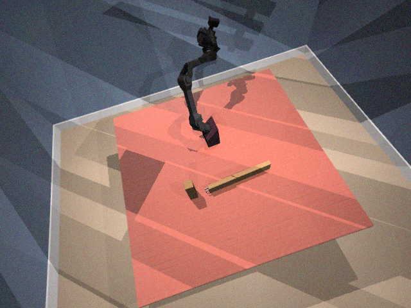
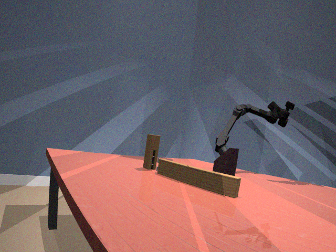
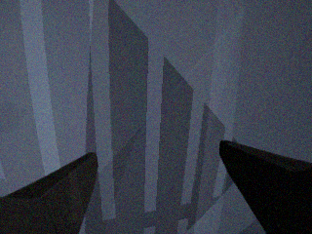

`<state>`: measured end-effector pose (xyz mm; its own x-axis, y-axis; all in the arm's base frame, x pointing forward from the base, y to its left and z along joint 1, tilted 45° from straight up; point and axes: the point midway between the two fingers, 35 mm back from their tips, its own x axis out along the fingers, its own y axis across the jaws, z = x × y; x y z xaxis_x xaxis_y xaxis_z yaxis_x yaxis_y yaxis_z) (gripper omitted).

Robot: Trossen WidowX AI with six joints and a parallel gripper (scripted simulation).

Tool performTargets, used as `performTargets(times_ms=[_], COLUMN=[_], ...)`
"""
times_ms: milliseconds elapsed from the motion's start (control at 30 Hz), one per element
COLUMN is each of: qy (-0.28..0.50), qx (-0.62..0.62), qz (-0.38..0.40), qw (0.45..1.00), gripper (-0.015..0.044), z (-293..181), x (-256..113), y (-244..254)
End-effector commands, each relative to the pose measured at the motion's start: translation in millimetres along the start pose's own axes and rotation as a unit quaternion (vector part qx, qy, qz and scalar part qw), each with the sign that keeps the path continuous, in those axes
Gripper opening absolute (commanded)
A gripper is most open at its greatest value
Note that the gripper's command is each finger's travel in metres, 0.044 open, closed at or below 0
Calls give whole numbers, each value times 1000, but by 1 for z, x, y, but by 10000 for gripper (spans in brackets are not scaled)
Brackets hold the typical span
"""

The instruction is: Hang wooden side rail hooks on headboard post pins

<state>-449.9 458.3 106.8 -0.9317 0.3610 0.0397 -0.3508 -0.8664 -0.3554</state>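
Note:
The wooden side rail (image 1: 239, 177) (image 2: 198, 177) stands on its long narrow edge on the table. The small steel hooks (image 1: 207, 190) on its end face the post, with a gap between. The headboard post (image 1: 190, 189) (image 2: 149, 149) stands upright; its dark slot (image 2: 154, 159) shows in the exterior view, with small light spots inside that look like the pins. The hooks are mostly hidden there. My gripper (image 3: 159, 153) is open and empty, its dark fingers wide apart in the wrist view. It is raised high, beyond the arm's base and far from rail and post.
The arm's dark base block (image 1: 212, 134) (image 2: 226, 163) stands on the red table top (image 1: 199, 245) (image 2: 135, 206), on the side of the rail away from the exterior camera. The wrist view shows only the blue-grey background beyond the fingers.

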Motion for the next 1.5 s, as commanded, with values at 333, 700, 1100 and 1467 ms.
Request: performTargets(times_ms=[333, 700, 1100, 1467], qy=[60, 111, 84, 10], qx=[132, 253, 387, 471], qz=[-128, -280, -458, -605], qw=[981, 919, 796, 642], gripper=[440, 440, 440, 440], z=[-22, -49, -60, -61], x=[-61, -154, -278, -404], y=[-94, -177, -247, -280])
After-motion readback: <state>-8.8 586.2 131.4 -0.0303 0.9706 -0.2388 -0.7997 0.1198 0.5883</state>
